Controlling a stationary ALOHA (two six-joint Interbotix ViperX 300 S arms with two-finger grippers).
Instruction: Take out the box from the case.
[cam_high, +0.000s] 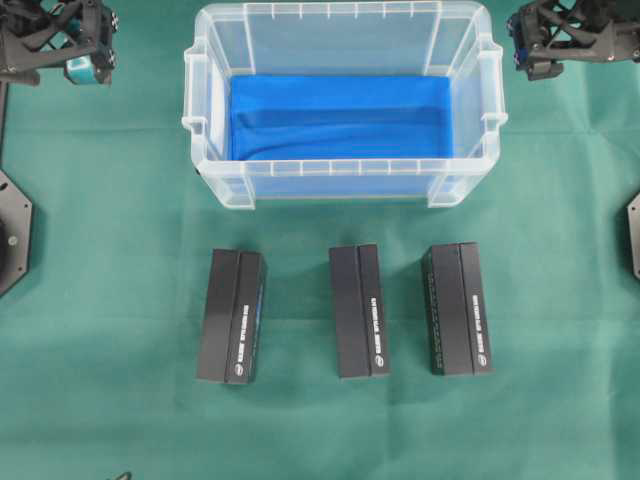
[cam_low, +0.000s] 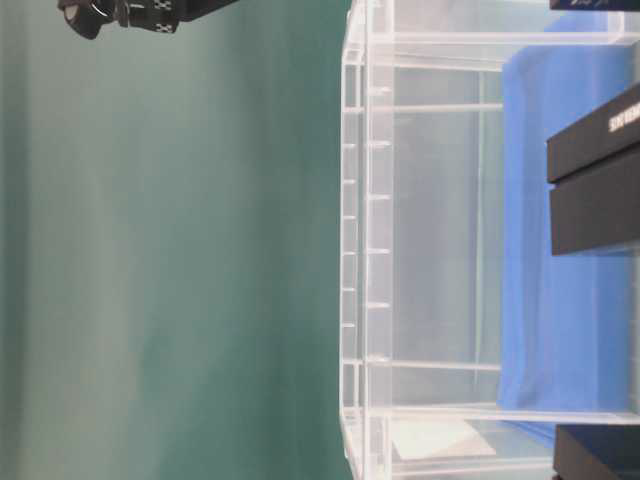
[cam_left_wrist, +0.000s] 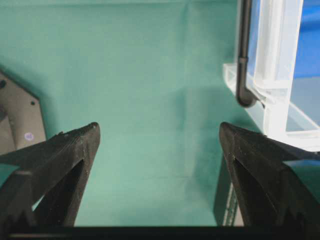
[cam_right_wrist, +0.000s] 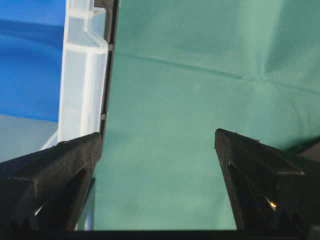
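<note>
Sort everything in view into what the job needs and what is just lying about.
Job:
case, holding only its blue cloth
three black boxes, already out on the table

Lying about:
green table cover
black base plate

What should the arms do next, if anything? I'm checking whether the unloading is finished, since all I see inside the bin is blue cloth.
Probably nothing more than staying parked. The case holds only its blue cloth, and three black boxes lie on the green table in front of it. The left claw and right claw are open and empty, beside the case.
</note>
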